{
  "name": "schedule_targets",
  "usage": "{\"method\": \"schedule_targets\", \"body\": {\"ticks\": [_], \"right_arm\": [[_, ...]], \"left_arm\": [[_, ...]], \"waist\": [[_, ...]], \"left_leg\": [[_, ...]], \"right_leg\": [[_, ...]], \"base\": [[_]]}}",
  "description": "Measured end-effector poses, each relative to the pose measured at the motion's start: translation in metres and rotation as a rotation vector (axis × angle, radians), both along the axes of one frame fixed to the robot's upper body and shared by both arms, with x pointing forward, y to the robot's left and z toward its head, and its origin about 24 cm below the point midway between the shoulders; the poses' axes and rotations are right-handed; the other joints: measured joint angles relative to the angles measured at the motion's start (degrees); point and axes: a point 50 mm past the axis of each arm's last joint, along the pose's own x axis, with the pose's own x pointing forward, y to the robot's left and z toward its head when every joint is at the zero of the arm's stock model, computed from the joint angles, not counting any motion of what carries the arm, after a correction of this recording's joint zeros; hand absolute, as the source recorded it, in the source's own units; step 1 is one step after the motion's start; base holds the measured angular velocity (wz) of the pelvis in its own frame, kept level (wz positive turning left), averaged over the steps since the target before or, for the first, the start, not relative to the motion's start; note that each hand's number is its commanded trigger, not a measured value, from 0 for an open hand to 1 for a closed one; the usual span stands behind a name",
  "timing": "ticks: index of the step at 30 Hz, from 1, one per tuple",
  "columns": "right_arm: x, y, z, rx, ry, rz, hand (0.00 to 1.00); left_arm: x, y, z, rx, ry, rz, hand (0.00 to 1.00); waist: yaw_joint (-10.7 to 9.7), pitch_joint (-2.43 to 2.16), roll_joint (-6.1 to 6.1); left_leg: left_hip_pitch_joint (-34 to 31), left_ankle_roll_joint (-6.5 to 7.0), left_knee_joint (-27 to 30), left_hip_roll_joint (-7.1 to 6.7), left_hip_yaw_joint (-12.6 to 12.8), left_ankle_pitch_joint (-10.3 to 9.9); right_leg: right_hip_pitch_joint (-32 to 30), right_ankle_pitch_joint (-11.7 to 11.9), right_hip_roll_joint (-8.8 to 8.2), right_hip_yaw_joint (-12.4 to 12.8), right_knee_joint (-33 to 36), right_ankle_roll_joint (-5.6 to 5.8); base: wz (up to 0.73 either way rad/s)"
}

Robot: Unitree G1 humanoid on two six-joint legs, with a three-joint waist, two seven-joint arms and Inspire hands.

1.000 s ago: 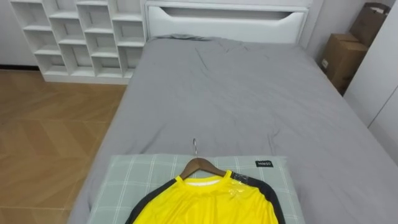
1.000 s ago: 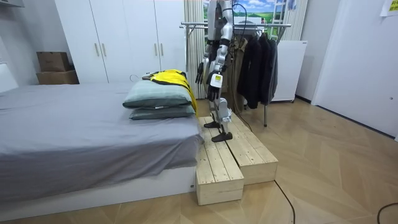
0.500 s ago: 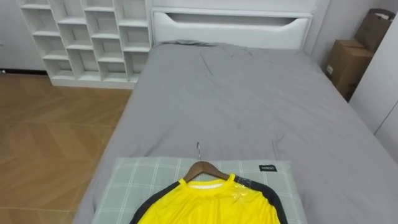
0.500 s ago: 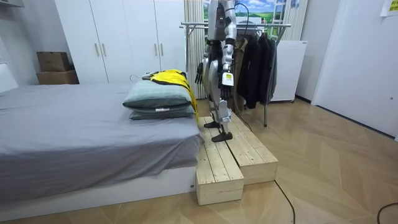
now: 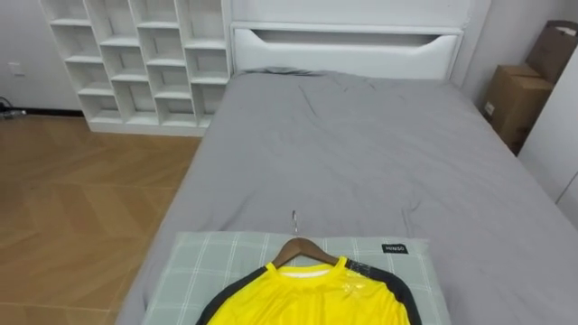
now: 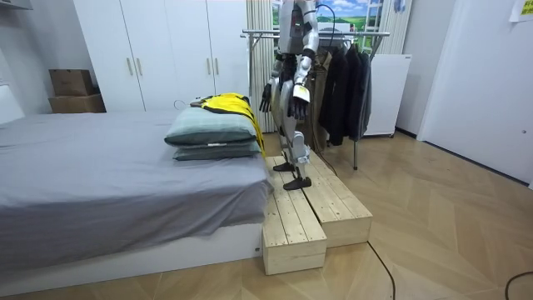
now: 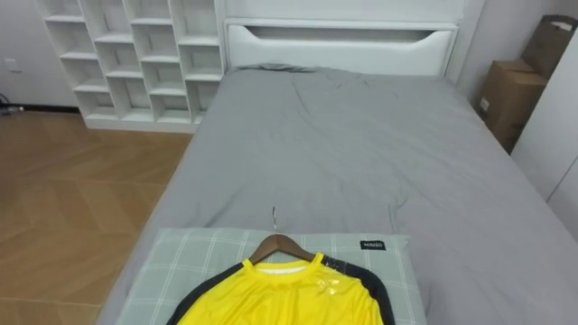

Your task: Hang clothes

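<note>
The left hand (image 6: 298, 94) is moving and empty, fingers loose; the right hand (image 6: 266, 96) is too small to judge. Just ahead, the yellow shirt (image 5: 307, 298) lies on its wooden hanger (image 5: 296, 244) across a checked pillow (image 5: 181, 271) on the grey bed (image 5: 361, 153). Grabbing cloth rather than hanger could slide the shirt off. The pillow's dark tag (image 5: 395, 248) bears unreadable white print.

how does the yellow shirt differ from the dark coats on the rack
The yellow shirt lies flat on a checked pillow; the dark coats hang upright from the rack. The yellow shirt is bright with dark sleeves; the dark coats are dark all over. Both are clothes.
</note>
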Motion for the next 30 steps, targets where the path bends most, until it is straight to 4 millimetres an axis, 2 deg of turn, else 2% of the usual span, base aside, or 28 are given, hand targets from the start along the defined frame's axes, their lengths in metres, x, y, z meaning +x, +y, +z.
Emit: {"method": "schedule_targets", "body": {"ticks": [10,15,19,27,30], "right_arm": [[0.003,-0.005,0.002,-0.083,-0.015,0.025,0.0],[0.001,-0.008,0.003,-0.121,-0.009,0.033,0.0],[0.004,-0.009,0.004,-0.142,-0.031,0.054,0.0],[0.006,-0.009,0.004,-0.155,-0.043,0.073,0.0],[0.007,-0.009,0.004,-0.152,-0.049,0.069,0.0]], "left_arm": [[0.028,0.005,0.023,0.231,-0.142,-0.068,0.0],[0.058,0.003,0.048,0.318,-0.306,-0.138,0.0],[0.071,-0.001,0.058,0.362,-0.378,-0.197,0.0],[0.087,-0.012,0.067,0.392,-0.435,-0.296,0.0],[0.098,-0.017,0.075,0.393,-0.491,-0.335,0.0]], "waist": [[0.05,-0.25,0.69],[-0.3,-0.52,1.13],[-0.5,-0.69,1.32],[-1.32,0.02,1.26],[-1.47,-0.05,1.01]], "left_leg": [[0.05,0.0,-0.02,-0.04,-0.23,0.0],[-0.11,-0.01,0.13,-0.04,-0.51,0.0],[-0.03,-0.01,0.13,-0.04,-0.52,0.01],[0.82,-0.02,-0.12,-0.04,-0.31,0.0],[0.82,-0.02,-0.12,-0.04,-0.2,-0.01]], "right_leg": [[0.02,-0.02,0.0,-0.12,-0.06,0.03],[0.12,-0.04,-0.01,-0.76,-0.12,0.06],[0.26,-0.05,-0.02,-0.84,-0.11,0.06],[0.81,-0.21,-0.02,-0.17,-0.16,0.11],[0.79,-0.21,-0.03,-0.08,-0.19,0.11]], "base": [[0.01],[0.02],[0.0],[0.0],[0.0]]}}
